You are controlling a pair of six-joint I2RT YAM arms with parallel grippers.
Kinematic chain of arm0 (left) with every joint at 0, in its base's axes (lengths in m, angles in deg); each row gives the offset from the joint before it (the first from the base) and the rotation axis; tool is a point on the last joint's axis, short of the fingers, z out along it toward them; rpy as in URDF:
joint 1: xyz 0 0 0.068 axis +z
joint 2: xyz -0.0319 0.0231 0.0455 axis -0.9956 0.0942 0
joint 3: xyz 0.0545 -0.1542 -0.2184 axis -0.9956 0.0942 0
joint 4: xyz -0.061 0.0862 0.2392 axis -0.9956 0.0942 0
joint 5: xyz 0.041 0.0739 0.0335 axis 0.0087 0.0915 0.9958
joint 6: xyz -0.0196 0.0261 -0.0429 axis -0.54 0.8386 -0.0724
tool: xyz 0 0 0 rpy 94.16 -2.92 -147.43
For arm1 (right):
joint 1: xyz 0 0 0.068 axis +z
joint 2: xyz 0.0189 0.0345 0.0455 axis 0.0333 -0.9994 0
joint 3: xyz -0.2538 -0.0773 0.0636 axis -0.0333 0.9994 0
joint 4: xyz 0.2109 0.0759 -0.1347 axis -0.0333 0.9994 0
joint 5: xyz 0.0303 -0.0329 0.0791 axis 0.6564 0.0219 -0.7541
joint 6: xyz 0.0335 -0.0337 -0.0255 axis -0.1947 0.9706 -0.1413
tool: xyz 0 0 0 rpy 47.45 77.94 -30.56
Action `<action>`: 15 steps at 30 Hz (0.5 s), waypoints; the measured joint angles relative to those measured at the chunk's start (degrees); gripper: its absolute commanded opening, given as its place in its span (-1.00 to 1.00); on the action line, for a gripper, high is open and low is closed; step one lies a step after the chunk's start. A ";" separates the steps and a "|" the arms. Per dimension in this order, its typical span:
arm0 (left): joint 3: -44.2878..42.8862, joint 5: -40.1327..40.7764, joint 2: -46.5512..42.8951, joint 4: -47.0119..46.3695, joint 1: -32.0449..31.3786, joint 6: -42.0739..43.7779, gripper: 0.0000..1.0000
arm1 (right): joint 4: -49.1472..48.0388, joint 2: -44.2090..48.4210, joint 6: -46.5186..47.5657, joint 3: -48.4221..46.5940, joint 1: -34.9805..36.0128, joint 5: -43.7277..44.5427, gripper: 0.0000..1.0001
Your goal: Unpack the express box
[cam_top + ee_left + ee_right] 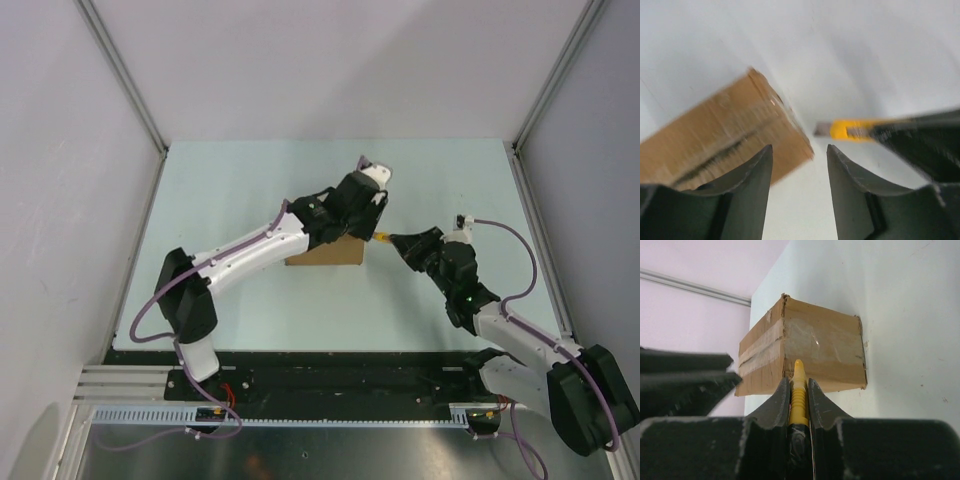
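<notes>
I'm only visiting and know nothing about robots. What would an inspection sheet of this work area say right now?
Surface: pale green table, no spills seen.
Job's things: brown box lying mid-table, taped shut.
Clutter: nothing seen.
Grippers: left gripper open over the box's end, holding nothing; right gripper shut on a yellow knife, blade out and pointed at the box.
Cables: purple cables run along both arms, away from the box.
Surroundings: white walls and metal frame posts.
</notes>
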 measured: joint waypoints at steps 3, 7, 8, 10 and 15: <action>-3.23 0.74 1.64 -1.07 2.91 -1.75 0.11 | -1.95 -1.14 -0.04 0.00 0.00 -0.13 -1.00; -8.28 1.86 6.12 -1.77 5.99 -2.86 0.05 | -4.61 -2.89 -0.07 -0.07 0.00 -0.17 -1.00; -9.09 2.01 7.10 -1.77 6.38 -2.97 0.05 | -4.98 -3.34 -0.07 -0.24 0.00 -0.20 -1.00; -10.54 1.97 9.14 -1.66 6.91 -3.04 0.03 | -5.99 -4.26 -0.04 -0.63 0.00 -0.20 -1.00; -11.76 0.42 13.03 -1.18 6.93 -2.97 -0.10 | -7.67 -5.25 0.00 -1.29 -0.22 -0.13 -1.00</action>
